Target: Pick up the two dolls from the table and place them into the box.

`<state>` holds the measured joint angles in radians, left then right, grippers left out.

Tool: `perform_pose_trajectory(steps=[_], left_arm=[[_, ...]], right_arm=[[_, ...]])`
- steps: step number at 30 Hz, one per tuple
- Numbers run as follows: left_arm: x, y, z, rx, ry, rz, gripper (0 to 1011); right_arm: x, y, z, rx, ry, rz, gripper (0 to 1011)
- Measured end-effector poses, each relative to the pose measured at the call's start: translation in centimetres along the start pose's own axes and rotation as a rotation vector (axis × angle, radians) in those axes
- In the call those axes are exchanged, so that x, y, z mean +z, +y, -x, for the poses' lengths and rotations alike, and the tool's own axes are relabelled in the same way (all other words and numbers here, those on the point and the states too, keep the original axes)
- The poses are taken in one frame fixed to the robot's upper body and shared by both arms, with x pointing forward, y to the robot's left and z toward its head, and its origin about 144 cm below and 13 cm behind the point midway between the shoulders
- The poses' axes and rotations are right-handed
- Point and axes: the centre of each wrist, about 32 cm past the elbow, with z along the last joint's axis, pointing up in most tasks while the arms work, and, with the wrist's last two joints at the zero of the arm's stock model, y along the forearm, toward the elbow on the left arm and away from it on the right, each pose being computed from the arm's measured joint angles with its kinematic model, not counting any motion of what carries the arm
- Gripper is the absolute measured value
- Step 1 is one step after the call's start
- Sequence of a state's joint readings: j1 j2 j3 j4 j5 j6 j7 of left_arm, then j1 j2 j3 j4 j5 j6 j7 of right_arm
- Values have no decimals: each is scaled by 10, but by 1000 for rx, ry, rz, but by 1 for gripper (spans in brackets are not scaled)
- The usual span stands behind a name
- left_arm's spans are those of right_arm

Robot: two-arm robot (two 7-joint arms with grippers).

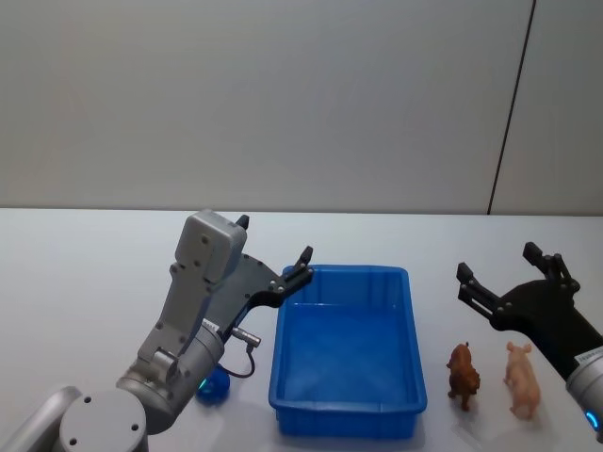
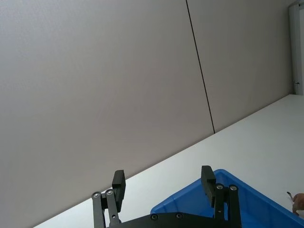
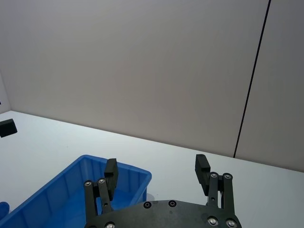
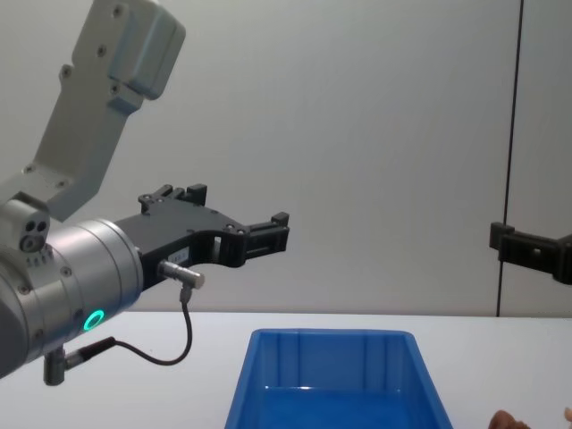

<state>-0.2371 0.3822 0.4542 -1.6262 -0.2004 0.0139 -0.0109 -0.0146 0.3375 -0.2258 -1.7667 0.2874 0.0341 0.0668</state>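
Note:
The blue box [image 1: 358, 272] sits on the white table [image 1: 85, 282] in front of me, with nothing in it. To its right stand the two dolls, a reddish-brown one [image 1: 463, 374] nearer the box and a peach-pink one [image 1: 522, 379] beside it. My left gripper [image 1: 275, 240] hovers open and holding nothing above the box's left far corner. Above and just behind the dolls my right gripper [image 1: 497, 261] is open too, with nothing held. In the wrist views, the left gripper [image 2: 163, 178] and the right gripper [image 3: 156, 165] both show wide gaps.
A small blue object [image 1: 215, 387] lies on the table under my left arm, beside the box's left wall. A grey wall with a dark vertical seam [image 1: 509, 108] rises behind the table. Bare tabletop stretches beyond the box.

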Motion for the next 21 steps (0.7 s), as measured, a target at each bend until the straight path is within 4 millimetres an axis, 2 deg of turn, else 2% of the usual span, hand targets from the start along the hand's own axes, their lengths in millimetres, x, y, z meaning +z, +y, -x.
perform_pose_trajectory(steps=[21], left_arm=[[0,0,0,0,0,0,1004]], right_arm=[[0,0,0,0,0,0,1000]])
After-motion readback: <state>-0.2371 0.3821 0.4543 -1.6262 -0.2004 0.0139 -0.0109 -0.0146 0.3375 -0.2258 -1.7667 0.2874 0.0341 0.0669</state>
